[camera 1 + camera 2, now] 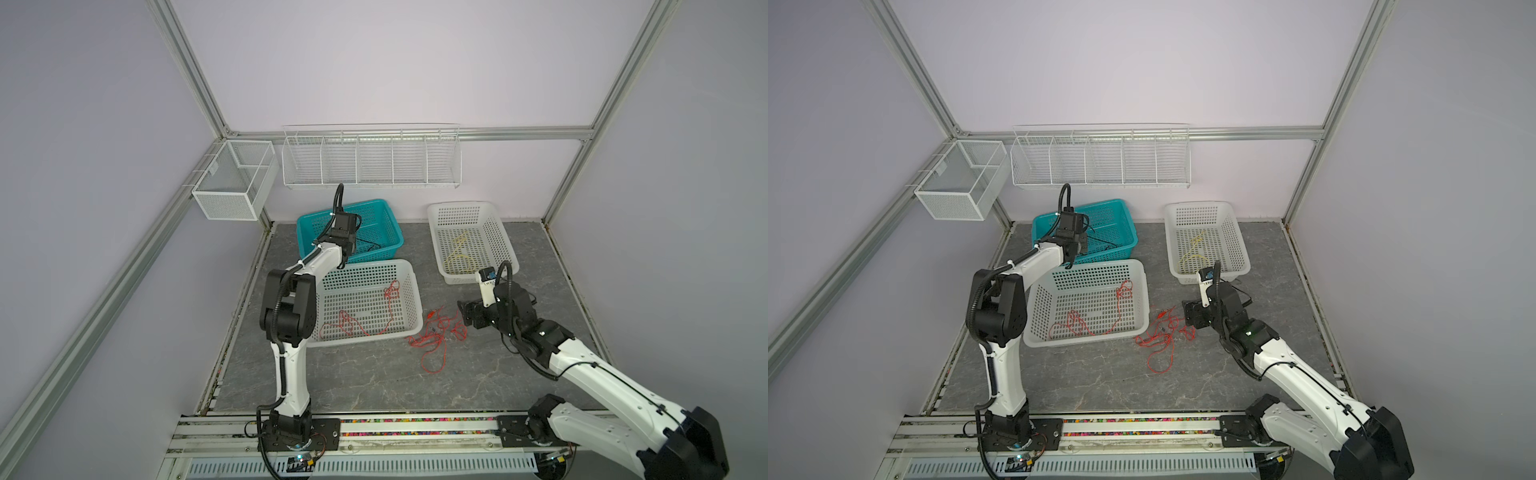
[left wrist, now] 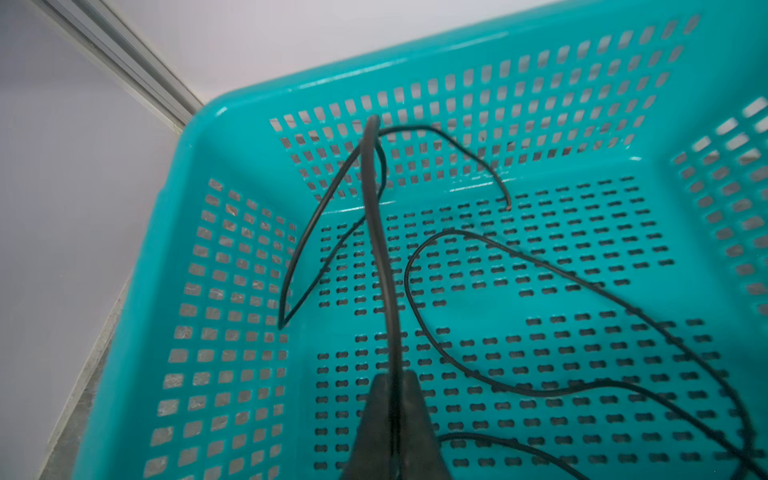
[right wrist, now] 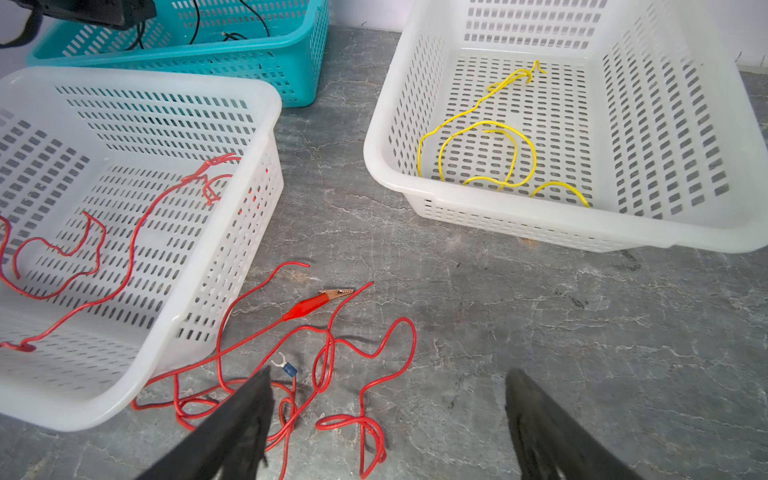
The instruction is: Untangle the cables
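My left gripper (image 2: 392, 384) hangs inside the teal basket (image 2: 457, 60), shut on a black cable (image 2: 383, 266) that rises from its jaws. More black cable lies on that basket's floor. A tangle of red cables (image 3: 347, 419) with a red alligator clip (image 3: 305, 307) lies on the table, seen in both top views (image 1: 436, 338) (image 1: 1163, 338). My right gripper (image 3: 388, 372) hovers open just above its edge, holding nothing. Another red cable (image 3: 132, 249) lies in the near white basket (image 3: 266, 95). A yellow cable (image 3: 488, 122) lies in the far white basket (image 3: 382, 166).
A white wire rack (image 1: 370, 158) and a mesh box (image 1: 232, 183) hang on the back and left walls. Aluminium frame posts line the grey stone-patterned table. The three baskets stand close together at the back and middle.
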Controlling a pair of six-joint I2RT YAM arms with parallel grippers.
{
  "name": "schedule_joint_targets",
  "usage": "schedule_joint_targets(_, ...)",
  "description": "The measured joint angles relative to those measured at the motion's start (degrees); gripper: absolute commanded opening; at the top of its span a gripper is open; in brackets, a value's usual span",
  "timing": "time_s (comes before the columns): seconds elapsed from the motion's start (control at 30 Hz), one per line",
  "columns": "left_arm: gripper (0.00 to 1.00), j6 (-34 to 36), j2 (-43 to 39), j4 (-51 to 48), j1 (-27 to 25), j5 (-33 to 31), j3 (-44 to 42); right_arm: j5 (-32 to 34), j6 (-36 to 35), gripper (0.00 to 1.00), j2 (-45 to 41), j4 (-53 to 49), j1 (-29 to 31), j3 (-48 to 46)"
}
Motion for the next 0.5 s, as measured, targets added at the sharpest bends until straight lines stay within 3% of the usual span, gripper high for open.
schedule_joint_targets(0.13, 0.37, 0.42, 0.24, -0.09, 0.0, -0.74, 0.0, 0.0, 0.11, 0.88, 1.27, 0.0, 0.35, 0.92)
schedule_joint_targets(0.23, 0.49, 0.35, 0.22, 0.26, 0.0, -1.14, -0.02, 0.02, 0.15, 0.88, 2.16, -0.02, 0.61, 1.75)
schedule_joint_targets(0.5, 0.62, -0.02, -3.06, 0.57, -0.11, -0.11, -2.29, 0.31, 1.01, 0.88, 5.14, -0.57, 0.72, 2.82)
